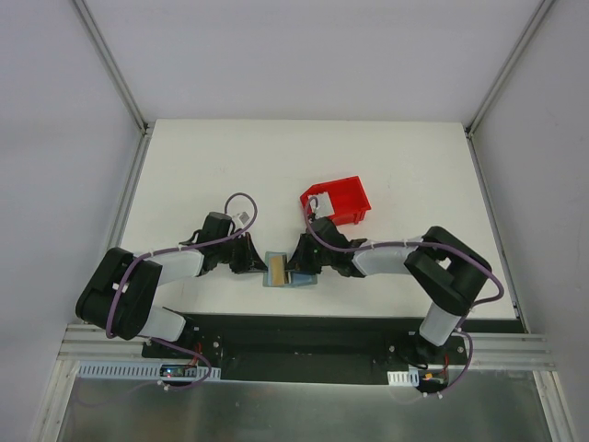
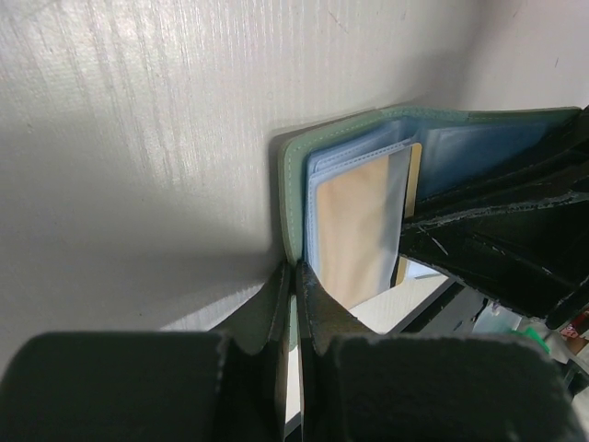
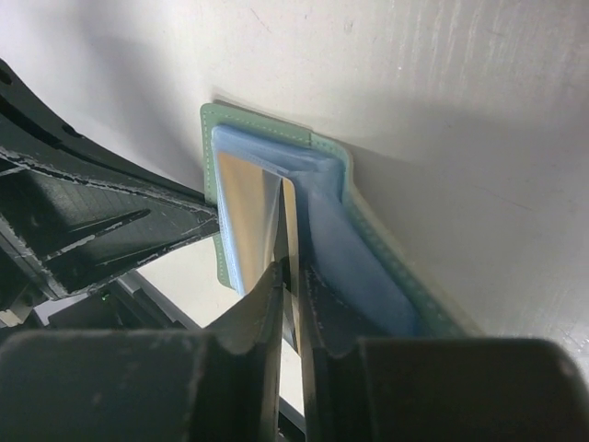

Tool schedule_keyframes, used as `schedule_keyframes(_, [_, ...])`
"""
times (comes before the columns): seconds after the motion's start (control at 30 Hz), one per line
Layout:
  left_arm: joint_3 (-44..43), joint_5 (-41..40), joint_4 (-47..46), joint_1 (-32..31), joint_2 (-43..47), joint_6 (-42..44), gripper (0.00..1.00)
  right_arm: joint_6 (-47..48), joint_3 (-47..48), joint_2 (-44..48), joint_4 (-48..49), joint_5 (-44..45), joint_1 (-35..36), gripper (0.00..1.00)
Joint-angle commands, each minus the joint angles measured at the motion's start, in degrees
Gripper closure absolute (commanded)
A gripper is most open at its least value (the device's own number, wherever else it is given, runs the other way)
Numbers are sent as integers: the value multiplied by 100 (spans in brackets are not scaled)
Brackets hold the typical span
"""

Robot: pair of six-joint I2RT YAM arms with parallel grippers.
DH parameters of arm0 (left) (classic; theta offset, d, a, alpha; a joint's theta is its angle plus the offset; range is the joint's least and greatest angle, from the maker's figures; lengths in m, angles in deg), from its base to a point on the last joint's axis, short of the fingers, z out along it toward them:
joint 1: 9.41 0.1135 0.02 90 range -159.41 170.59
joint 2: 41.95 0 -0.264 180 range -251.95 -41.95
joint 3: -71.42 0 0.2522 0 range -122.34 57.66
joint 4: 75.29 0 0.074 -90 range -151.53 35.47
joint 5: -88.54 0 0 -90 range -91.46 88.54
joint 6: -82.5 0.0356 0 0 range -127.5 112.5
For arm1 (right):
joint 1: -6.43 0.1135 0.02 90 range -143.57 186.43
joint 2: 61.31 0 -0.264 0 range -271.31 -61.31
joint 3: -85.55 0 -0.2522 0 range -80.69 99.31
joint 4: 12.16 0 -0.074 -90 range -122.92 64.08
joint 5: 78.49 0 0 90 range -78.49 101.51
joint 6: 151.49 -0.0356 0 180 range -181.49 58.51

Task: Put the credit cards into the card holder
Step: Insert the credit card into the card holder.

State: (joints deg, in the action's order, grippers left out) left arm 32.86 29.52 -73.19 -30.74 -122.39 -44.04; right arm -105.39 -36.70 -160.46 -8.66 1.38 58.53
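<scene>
The grey-green card holder (image 1: 302, 279) lies open near the table's front edge, between both grippers. My left gripper (image 1: 255, 261) is shut on the edge of its green cover (image 2: 291, 198), with the fingertips (image 2: 296, 273) pinching that edge. An orange-gold credit card (image 1: 275, 270) sits in the pale blue sleeves (image 2: 354, 230). My right gripper (image 1: 300, 263) is shut on the thin edge of a card (image 3: 289, 216), which stands between the blue pockets (image 3: 345, 244); its tips (image 3: 293, 276) meet on it. No separate pale card shows.
A red plastic bin (image 1: 337, 201) stands just behind the right gripper. The right arm's fingers (image 2: 497, 249) cross the left wrist view, and the left arm's fingers (image 3: 92, 221) cross the right wrist view. The black base rail runs along the front edge.
</scene>
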Motion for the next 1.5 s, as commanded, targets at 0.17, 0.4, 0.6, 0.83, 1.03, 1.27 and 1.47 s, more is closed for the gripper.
schedule_keyframes(0.17, [151,-207,-73,-30,108,76,100,365,-48,581,-1207,679,81,66])
schedule_keyframes(0.4, [151,-180,-73,-39,152,67,100,365,39,301,-575,74,90,66])
schedule_keyframes(0.6, [124,-154,-73,-39,161,41,100,373,127,151,-187,-226,143,73])
schedule_keyframes(0.83, [115,-163,-38,-30,248,50,100,584,-4,624,-679,326,73,71])
schedule_keyframes(1.03, [89,-92,76,-30,643,-12,100,1226,294,1231,-1698,855,73,64])
schedule_keyframes(1.27, [-51,101,313,-39,1030,-134,100,1314,619,1162,-1901,829,283,62])
schedule_keyframes(1.47, [-113,128,428,-91,1145,-187,100,1349,1059,723,-1884,671,512,54])
